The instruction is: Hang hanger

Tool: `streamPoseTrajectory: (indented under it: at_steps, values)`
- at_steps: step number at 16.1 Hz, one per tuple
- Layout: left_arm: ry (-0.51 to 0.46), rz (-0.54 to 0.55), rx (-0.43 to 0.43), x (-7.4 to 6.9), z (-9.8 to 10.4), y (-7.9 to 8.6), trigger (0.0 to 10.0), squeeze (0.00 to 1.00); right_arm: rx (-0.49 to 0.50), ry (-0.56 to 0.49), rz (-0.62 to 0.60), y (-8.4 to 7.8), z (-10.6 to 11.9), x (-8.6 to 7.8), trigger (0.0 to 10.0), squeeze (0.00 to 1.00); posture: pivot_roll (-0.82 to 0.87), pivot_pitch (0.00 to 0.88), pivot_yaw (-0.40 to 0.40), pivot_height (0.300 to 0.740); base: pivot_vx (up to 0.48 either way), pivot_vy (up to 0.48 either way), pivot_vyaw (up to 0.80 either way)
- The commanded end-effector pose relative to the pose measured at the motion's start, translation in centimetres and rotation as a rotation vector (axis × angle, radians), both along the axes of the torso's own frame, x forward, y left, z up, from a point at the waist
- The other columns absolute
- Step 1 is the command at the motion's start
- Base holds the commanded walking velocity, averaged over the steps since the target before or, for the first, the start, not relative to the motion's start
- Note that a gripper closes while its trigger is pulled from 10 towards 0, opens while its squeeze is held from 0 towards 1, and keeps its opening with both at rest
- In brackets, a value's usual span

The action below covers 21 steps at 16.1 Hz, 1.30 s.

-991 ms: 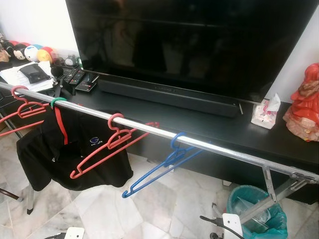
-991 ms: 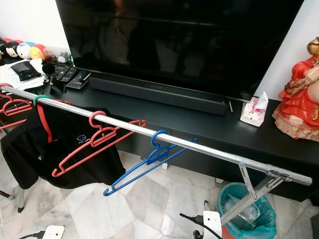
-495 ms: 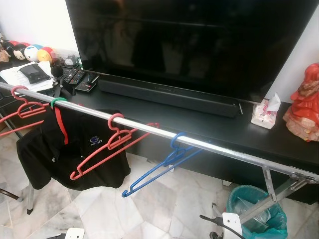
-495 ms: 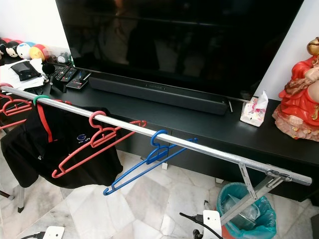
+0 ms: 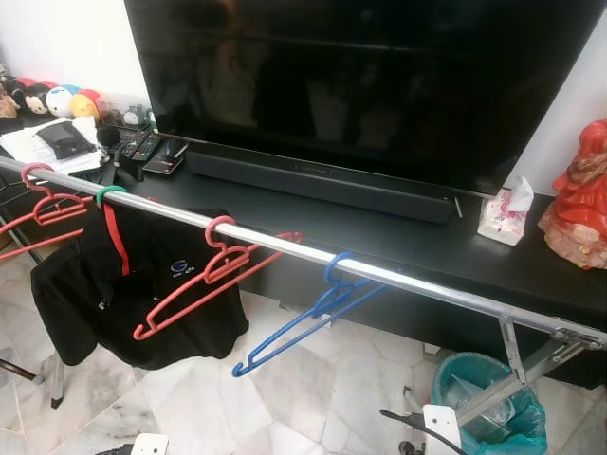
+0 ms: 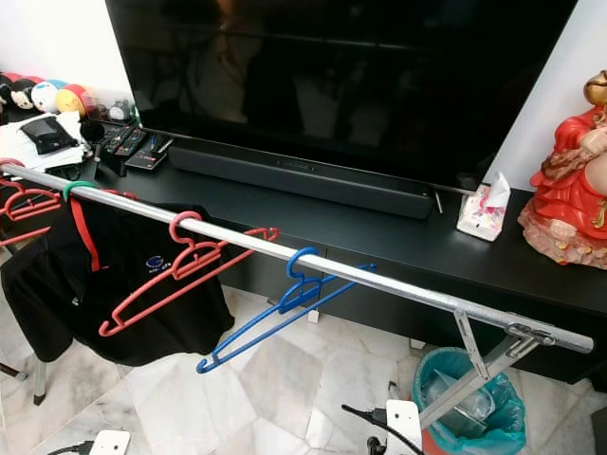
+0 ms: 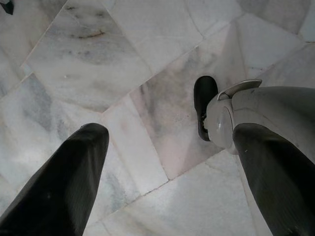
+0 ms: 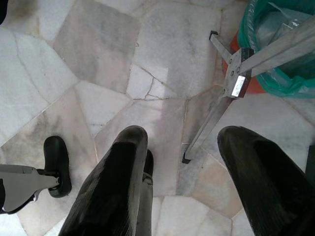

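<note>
Head-camera views give you a silver rail (image 5: 285, 248) running across the scene, slanting downward toward the robot's right, in front of a black TV surface (image 5: 398, 248). Starting at your far left, a red hanger (image 5: 43, 210) hooks over the rail's end, with a row of round plush toys (image 5: 47, 98) and some remote controls (image 5: 144, 147) on the surface behind it. Next along, a green hanger hook (image 5: 109, 192) carries a black shirt (image 5: 114, 294) that droops below the rail. Just right of the shirt a second red hanger (image 5: 204, 275) hangs empty, tilted, and beside it a blue hanger (image 5: 308, 313) hangs on the rail at a similar tilt, its hook over the bar near the middle. Behind them stands a large dark television (image 5: 360, 85) with a soundbar (image 5: 318, 182) beneath it. Farther right you see a tissue pack (image 5: 503, 213) and a red figurine (image 5: 580, 194) on the surface, and below the rail's right end a bin with a green liner (image 5: 488, 398) beside the rack's leg. In the wrist views, your left tool (image 7: 170, 147) hangs over the marble floor (image 7: 123, 59) with its fingers spread and nothing between them, and your right tool (image 8: 182, 147) is likewise spread and empty above the floor near the rack's foot (image 8: 186, 158).
</note>
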<state>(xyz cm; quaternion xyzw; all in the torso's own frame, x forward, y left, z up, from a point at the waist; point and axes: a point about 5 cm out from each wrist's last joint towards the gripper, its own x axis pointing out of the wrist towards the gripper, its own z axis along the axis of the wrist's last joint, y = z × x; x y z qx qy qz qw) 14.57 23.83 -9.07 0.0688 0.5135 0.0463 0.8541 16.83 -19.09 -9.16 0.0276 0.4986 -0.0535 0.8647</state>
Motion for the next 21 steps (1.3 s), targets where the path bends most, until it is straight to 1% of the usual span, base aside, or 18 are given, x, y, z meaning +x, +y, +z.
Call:
streamPoseTrajectory:
  at_steps: [1, 8, 10, 13, 15, 16, 18, 21]
  values:
    - [0.004, -0.005, 0.004, -0.1, -0.1, -0.3, 10.0, 0.0, -0.001, -0.013, -0.013, -0.1, 0.1, 0.3, 10.0, 0.0, 0.13, 0.0, -0.058, 0.74, 0.0, 0.0, 0.0]
    - [0.002, -0.017, -0.008, 0.5, -0.2, -1.4, 10.0, 0.0, -0.005, -0.011, -0.016, -0.2, 0.1, 0.1, 10.0, 0.0, 0.1, 0.0, -0.044, 0.74, 0.0, 0.0, 0.0]
    - [0.008, -0.016, -0.004, 0.2, -0.2, -1.0, 10.0, 0.0, -0.005, -0.008, -0.015, -0.2, 0.0, 0.0, 10.0, 0.0, 0.09, 0.0, -0.044, 0.74, 0.0, 0.0, 0.0]
    - [0.025, -0.014, 0.005, -0.8, -0.3, -0.1, 10.0, 0.0, -0.005, -0.003, -0.015, -0.2, 0.0, -0.2, 10.0, 0.0, 0.09, 0.0, -0.043, 0.74, 0.0, 0.0, 0.0]
    - [0.03, -0.014, 0.009, -1.0, -0.3, 0.1, 10.0, 0.0, -0.005, -0.002, -0.014, -0.2, -0.1, -0.2, 10.0, 0.0, 0.09, 0.0, -0.044, 0.74, 0.0, 0.0, 0.0]
    - [0.03, -0.014, 0.009, -1.0, -0.3, 0.1, 10.0, 0.0, -0.005, -0.002, -0.014, -0.2, -0.1, -0.3, 10.0, 0.0, 0.09, 0.0, -0.046, 0.74, 0.0, 0.0, 0.0]
    - [0.028, -0.021, 0.005, -0.8, -0.4, -0.4, 10.0, 0.0, -0.006, 0.002, -0.012, -0.2, -0.1, -0.4, 10.0, 0.0, 0.09, 0.0, -0.049, 0.74, -0.249, 0.0, 0.0]
    - [0.029, -0.023, 0.006, -0.8, -0.4, -0.3, 10.0, 0.0, -0.008, 0.005, -0.008, -0.2, -0.2, -0.5, 10.0, 0.0, 0.1, 0.0, -0.051, 0.74, -0.263, 0.0, 0.0]
